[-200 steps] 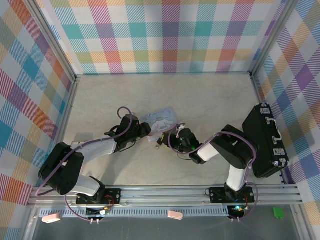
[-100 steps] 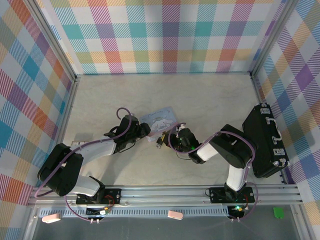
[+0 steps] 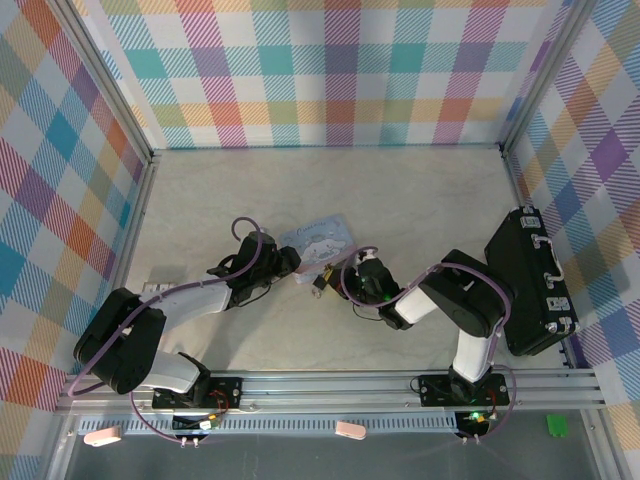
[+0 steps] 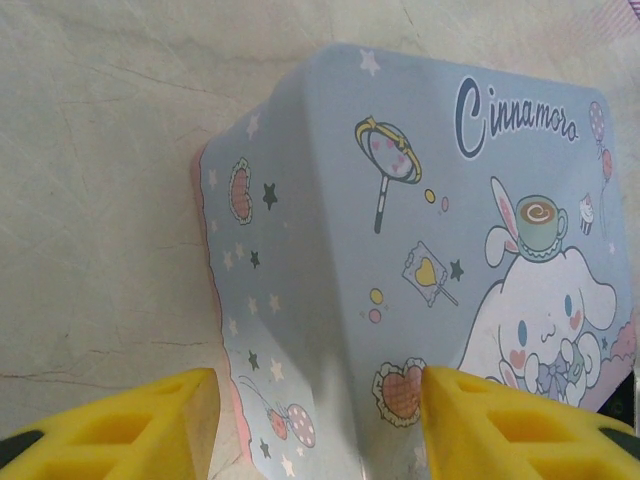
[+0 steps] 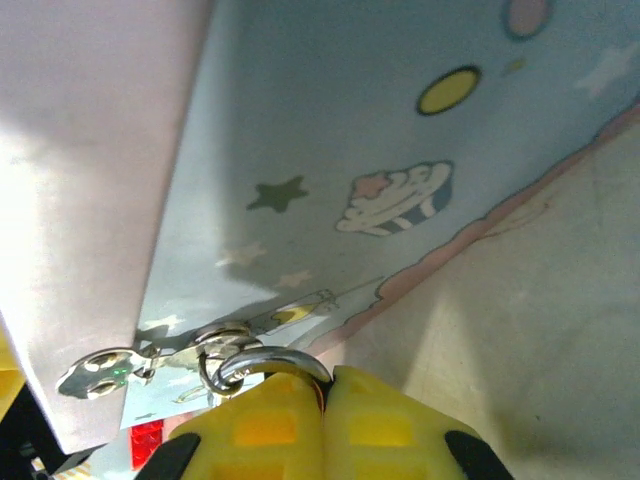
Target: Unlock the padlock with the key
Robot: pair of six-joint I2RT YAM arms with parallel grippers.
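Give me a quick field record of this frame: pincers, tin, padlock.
left pincer: straddles tin corner, contact unclear
right pincer: shut on padlock
padlock: body hidden in pincer, shackle sticks out beside tin's hasp
tin: pale blue, cartoon print

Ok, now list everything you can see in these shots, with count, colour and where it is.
tin: one, pale blue with cartoon print, table centre
padlock: one, silver shackle showing, hooked at the tin's hasp, body hidden
hasp: one, silver, tin's edge
case: one, black, table's right side
pink pieces: two, front rail
green piece: one, front right corner
left gripper: yellow fingers, straddling the tin's corner
right gripper: yellow fingers, shut on the padlock
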